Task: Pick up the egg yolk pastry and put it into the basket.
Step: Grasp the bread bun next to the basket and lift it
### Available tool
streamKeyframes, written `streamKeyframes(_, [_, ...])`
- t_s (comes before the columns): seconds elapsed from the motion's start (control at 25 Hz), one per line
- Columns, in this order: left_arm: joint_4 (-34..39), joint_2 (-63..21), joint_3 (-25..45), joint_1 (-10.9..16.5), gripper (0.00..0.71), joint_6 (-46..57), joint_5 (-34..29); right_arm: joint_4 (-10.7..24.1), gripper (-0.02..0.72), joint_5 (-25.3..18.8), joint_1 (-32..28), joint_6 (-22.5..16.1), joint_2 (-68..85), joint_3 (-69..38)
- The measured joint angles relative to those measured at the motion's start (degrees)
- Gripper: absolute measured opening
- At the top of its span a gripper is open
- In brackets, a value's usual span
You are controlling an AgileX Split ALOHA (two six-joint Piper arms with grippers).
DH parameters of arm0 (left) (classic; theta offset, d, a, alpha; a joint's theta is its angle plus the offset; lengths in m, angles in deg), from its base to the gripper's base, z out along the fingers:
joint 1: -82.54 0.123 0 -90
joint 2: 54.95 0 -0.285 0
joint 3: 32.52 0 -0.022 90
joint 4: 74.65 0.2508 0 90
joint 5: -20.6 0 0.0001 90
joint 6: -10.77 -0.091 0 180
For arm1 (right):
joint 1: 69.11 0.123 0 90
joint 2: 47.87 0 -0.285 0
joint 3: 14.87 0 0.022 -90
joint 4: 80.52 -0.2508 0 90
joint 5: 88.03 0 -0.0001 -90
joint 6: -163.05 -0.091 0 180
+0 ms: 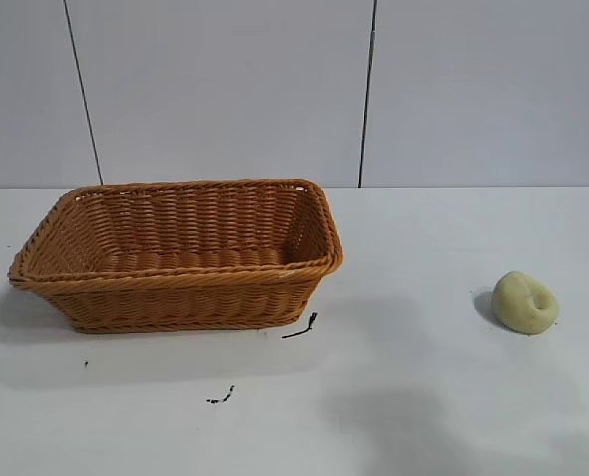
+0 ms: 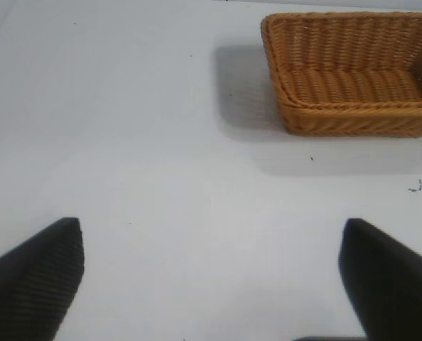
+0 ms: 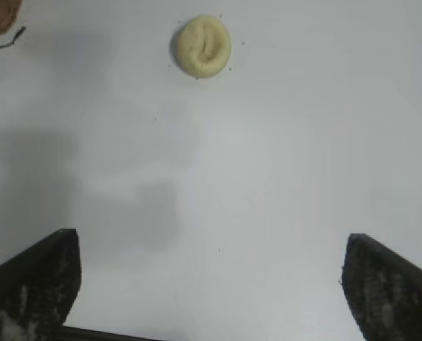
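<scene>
Fingers (image 3: 33,284) on your right gripper (image 3: 211,284) stood spread wide with nothing between them, angled down at the white surface (image 3: 282,163) and short of the egg yolk pastry (image 3: 202,46), which lay well ahead of the tips. That wide spread suited the pastry, a rounded lump needing room on both sides before a squeeze. You had the pastry almost on the line midway between the fingers, so the approach looked to need hardly any sideways correction. Your left gripper (image 2: 211,284) also had its fingers (image 2: 37,277) wide and empty, hanging over bare surface near the basket (image 2: 353,117), apparently parked clear of the drop zone. In the exterior view the egg yolk pastry (image 1: 525,302) sat alone on the surface toward the right arm's side, dent up, well apart from the basket (image 1: 176,283), which was empty. Nothing had been grasped yet.
</scene>
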Motion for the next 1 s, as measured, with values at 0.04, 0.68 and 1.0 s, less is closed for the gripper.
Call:
streamKeyframes(0.04, [0.00,0.00,0.00,0.00,0.696,0.00,0.00,0.00,0.694,0.50,0.00,0.00,-4.28,1.56])
streamKeyframes(0.68, [0.00,0.00,0.00,0.00,0.696,0.00,0.00,-0.68,0.694,4.72,0.00,0.65,-54.04,32.09])
streamKeyframes(1.0, [0.00,0.00,0.00,0.00,0.696,0.00,0.00,-0.68,0.694,7.56,0.00,0.93,-63.97,37.56])
